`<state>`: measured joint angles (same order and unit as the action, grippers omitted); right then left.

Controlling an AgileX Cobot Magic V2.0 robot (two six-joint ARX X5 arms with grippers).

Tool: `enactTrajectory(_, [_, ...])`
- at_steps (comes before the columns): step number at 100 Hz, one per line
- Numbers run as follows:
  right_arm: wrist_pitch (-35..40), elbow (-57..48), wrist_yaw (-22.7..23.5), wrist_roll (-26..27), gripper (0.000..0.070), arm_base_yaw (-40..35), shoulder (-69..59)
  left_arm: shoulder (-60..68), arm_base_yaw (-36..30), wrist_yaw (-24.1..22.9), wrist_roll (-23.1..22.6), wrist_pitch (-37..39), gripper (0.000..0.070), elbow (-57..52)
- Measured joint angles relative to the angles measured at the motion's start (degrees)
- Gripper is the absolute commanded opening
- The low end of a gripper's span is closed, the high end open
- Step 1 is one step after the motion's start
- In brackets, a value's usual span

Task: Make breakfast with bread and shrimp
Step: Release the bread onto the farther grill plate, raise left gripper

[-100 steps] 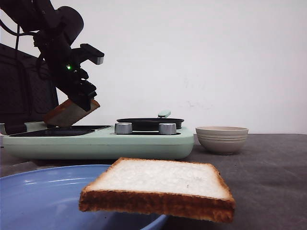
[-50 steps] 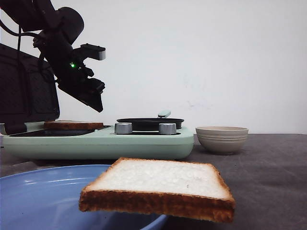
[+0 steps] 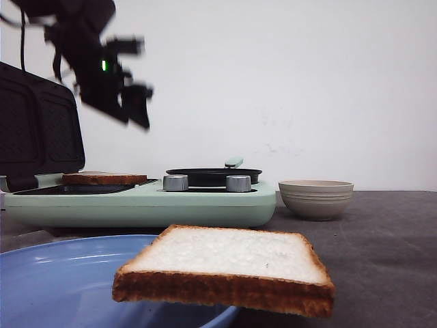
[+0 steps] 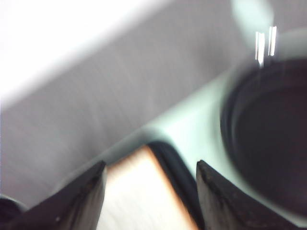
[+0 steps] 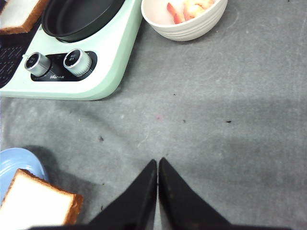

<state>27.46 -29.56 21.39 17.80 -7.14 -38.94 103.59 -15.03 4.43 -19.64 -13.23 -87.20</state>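
One slice of bread [image 3: 104, 179] is seen lying flat on the dark grill plate at the left end of the mint-green breakfast maker [image 3: 147, 205]. A second bread slice [image 3: 225, 268] is propped on the rim of the blue plate [image 3: 54, 283] at the table's near edge, with much of its right side overhanging the bare table [image 5: 216, 120].

The left gripper [image 3: 133, 102] is held in the air above the grilled slice and well clear of it; its jaws are spread wide and nothing is held between them. In the left wrist view the slice's crust corner is framed between the fingers [image 4: 81, 201], though the picture is blurred. The right gripper [image 5: 158, 177] is pressed closed and empty, high over the table, with the plated slice below it toward the left.

The main risk is judged to lie with the overhanging slice: it could be tipped off the plate if it were nudged or gripped at its unsupported edge. The bowl of shrimp [image 5: 184, 17], beside the right end of the appliance, could also be knocked by a reaching arm.
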Motion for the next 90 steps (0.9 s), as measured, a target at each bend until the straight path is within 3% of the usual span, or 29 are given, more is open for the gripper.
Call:
enactTrajectory(37, [0.8, 0.0, 0.0, 0.0, 0.0, 0.0, 0.0, -13.6, 0.2, -0.2, 8.9, -2.5, 0.0313, -0.7])
enactTrajectory(77, [2.2, 0.0, 0.0, 0.0, 0.0, 0.0, 0.0, -23.9, 3.2, 0.1, 15.8, -12.1, 0.0313, -0.7])
enactTrajectory(90, [2.7, 0.0, 0.0, 0.0, 0.0, 0.0, 0.0, -24.2, 4.1, 2.6, 16.7, -15.5, 0.0312, -0.1])
